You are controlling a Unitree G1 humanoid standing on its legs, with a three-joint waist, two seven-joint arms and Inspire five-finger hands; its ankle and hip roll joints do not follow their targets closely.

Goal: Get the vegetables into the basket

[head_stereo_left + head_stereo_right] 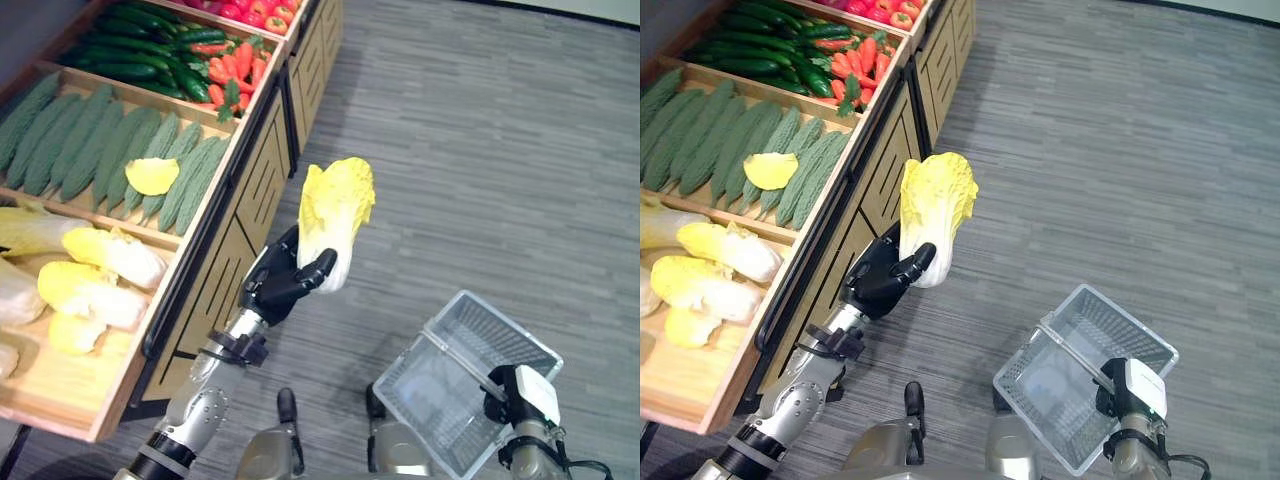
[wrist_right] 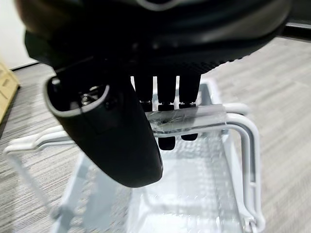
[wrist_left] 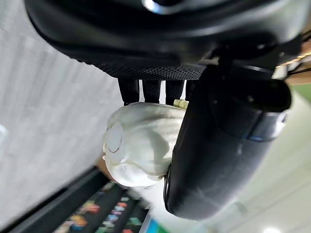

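Observation:
My left hand (image 1: 278,283) is shut on a yellow-and-white napa cabbage (image 1: 335,215), held upright over the grey floor just off the shelf's front. Its white stem end (image 3: 138,148) sits between the thumb and the curled fingers. Lower right, my right hand (image 1: 520,397) is shut on the handle (image 2: 194,118) of a clear, white-framed plastic basket (image 1: 475,345); the fingers curl round the bar. The basket hangs tilted, to the right of the cabbage and below it, with nothing inside. More napa cabbages (image 1: 95,275) lie in the near shelf bin.
A wooden produce shelf (image 1: 225,180) runs along the left, with bins of bitter gourds (image 1: 110,150), cucumbers (image 1: 150,50), carrots (image 1: 232,65) and red vegetables (image 1: 255,10). A loose yellow leaf (image 1: 152,175) lies on the gourds. Grey plank floor (image 1: 480,150) stretches to the right.

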